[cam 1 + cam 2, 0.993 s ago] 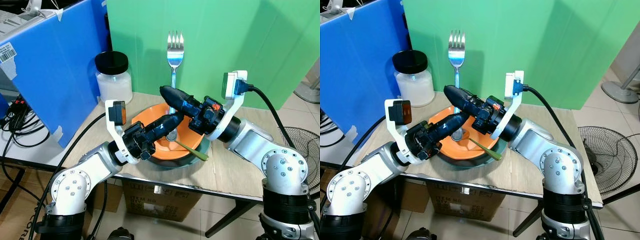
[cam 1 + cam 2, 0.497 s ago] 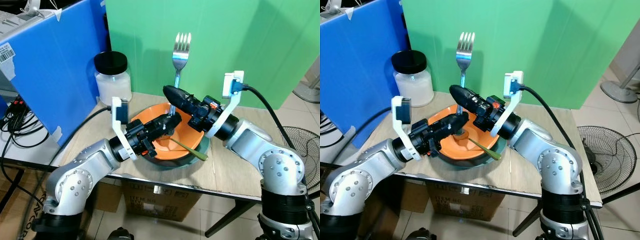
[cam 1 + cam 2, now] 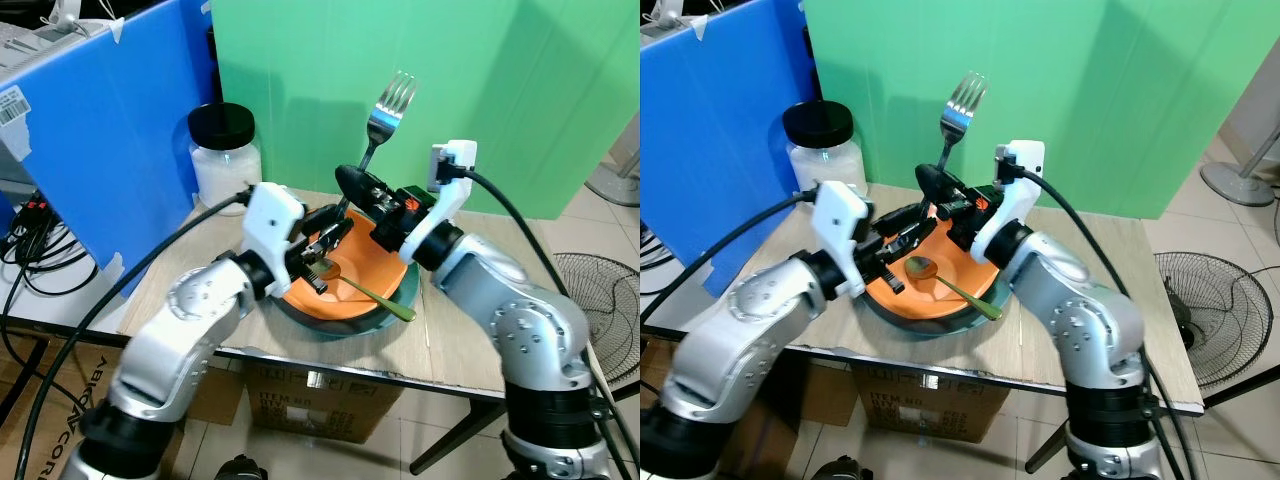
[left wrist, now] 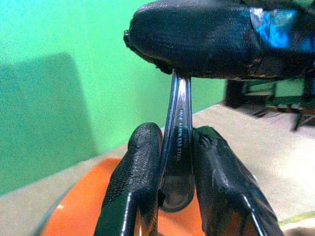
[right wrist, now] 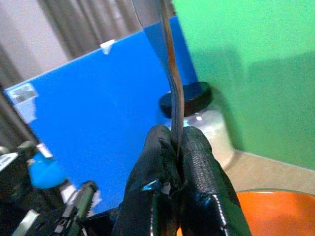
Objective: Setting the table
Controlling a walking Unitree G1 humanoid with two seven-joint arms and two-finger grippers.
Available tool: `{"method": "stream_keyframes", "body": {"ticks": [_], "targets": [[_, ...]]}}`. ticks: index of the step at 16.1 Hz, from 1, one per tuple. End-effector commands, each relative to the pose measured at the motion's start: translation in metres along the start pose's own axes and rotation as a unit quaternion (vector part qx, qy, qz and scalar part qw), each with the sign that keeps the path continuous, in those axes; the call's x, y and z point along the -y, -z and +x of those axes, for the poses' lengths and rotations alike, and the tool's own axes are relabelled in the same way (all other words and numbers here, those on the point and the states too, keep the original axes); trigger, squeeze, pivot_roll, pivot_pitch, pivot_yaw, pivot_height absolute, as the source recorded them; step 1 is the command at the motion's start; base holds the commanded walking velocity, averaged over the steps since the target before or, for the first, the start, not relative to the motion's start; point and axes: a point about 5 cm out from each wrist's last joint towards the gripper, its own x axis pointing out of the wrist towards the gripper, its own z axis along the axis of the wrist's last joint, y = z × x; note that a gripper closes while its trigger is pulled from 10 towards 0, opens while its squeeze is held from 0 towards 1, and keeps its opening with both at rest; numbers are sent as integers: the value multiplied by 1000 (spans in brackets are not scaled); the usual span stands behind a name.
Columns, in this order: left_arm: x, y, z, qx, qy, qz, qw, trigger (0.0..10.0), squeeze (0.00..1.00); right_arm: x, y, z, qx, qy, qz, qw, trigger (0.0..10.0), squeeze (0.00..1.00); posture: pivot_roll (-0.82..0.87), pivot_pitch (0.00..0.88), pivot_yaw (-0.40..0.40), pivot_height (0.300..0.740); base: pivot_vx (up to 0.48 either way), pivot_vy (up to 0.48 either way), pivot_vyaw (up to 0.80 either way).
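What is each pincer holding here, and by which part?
Both hold the fork by its handle: the right pincer is shut on the handle's middle, and the left pincer grips its lower end, above the orange bowl.

My silver fork (image 3: 384, 115) against the green backdrop (image 3: 480, 90). Orange bowl (image 3: 375, 272) on a dark grey-green plate (image 3: 395, 312); gold-olive spoon (image 3: 375, 294). My fingers (image 4: 135, 191) black. Jar (image 3: 226, 160) milky white, black lid (image 3: 222, 123). Blue board (image 3: 110, 130) left. Table (image 3: 470, 345) pale wood grain.

Wooden table (image 3: 470, 340): orange bowl (image 3: 370, 275), black-lidded jar (image 3: 226, 150) on top.
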Motion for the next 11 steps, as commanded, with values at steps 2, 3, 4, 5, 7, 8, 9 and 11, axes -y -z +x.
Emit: {"method": "stream_keyframes", "body": {"ticks": [2,3,4,5,7,8,9,11], "targets": [[-13,13,2,-44,-65,41,996,10000,176,-6,-11,4,33,3,-18,999,0,0,139,0,-32,740,0,0,0],[-15,13,3,-43,-72,45,995,10000,1000,-6,-11,4,35,9,-19,999,0,0,136,0,-29,740,0,0,0],[-17,13,3,-42,-75,49,995,10000,1000,-5,-11,4,37,13,-19,999,0,0,136,0,-29,740,0,0,0],[-18,13,4,-41,-81,58,994,10000,1000,-4,-11,4,39,17,-19,999,0,0,135,0,-28,740,0,0,0],[-24,13,5,-42,-111,87,989,10000,1000,-2,-12,4,47,32,-14,998,0,0,134,0,-27,740,0,0,0],[-24,13,6,-37,-114,88,989,10000,686,-2,-12,5,49,36,-11,998,0,0,135,0,-28,740,0,0,0],[-23,10,8,-24,-110,98,989,10000,0,-2,-13,5,52,39,-10,998,0,0,135,0,-28,740,0,0,0],[-19,3,10,8,-100,96,990,10000,0,-2,-13,6,53,40,-12,998,0,0,135,0,-28,740,0,0,0]]}}
